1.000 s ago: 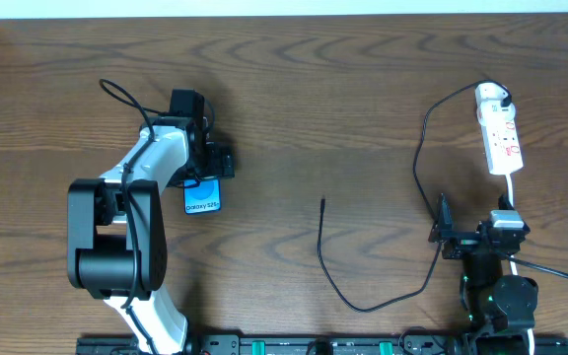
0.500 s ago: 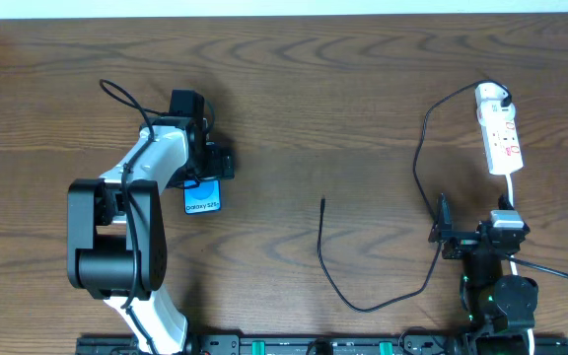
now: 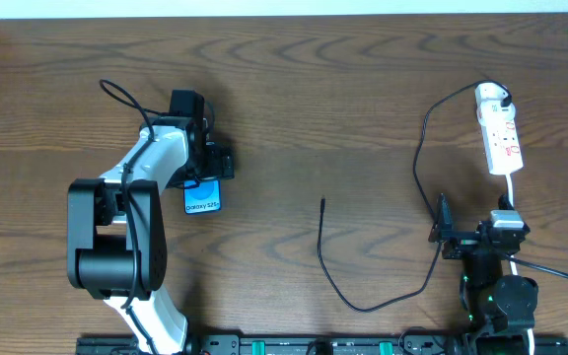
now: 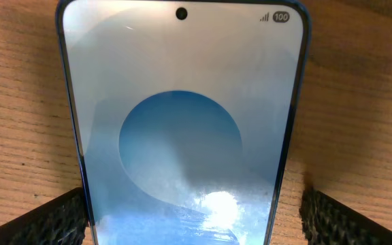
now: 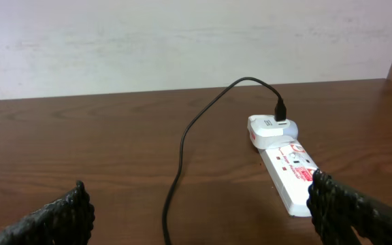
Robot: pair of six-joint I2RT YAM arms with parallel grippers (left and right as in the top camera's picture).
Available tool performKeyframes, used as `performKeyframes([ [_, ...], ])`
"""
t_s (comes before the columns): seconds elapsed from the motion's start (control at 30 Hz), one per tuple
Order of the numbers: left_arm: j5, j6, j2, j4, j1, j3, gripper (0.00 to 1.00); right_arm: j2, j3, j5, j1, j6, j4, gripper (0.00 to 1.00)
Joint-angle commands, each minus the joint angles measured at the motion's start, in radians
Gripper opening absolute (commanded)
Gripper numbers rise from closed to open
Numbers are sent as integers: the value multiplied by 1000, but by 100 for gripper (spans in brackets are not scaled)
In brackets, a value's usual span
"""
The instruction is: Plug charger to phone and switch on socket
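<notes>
Overhead first: the left gripper (image 3: 206,170) is parked right over the phone (image 3: 202,200), and only the phone's lower end with its "Galaxy S25" text peeks out from under it. The left wrist camera fills in what's hidden: a blue screen with a round light-blue shape, a camera hole and a "100" mark at the top. A finger (image 4: 50,219) stands on each side of the phone, spread apart. The left pad looks to be at the phone's edge, though I can't be sure it touches, and there's a gap on the right.

Over to the right gripper (image 3: 474,235): its wrist view shows the fingers wide apart with nothing between them, well above the table (image 3: 294,99).

That same view shows the charger (image 5: 182,146) running to a white plug seated at the far end of the socket (image 5: 288,170). Only the overhead shows the cable's free tip, lying mid-table, well apart from the phone.

Count: one phone, one charger, one socket, two grippers. The socket's red marks are too small to read.
</notes>
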Motion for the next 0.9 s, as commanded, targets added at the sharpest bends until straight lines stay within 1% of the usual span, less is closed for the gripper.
performKeyframes([
  [0.0, 6, 3, 31, -17, 5, -39, 98, -6, -4, 4, 5, 13, -1, 99],
  [0.13, 6, 3, 31, -17, 5, -39, 100, -6, -4, 4, 5, 13, -1, 99],
  [0.5, 6, 3, 31, -18, 4, -39, 94, -6, -4, 4, 5, 13, -1, 99],
  [0.87, 6, 3, 31, -18, 4, -39, 90, -6, -4, 4, 5, 13, -1, 99],
])
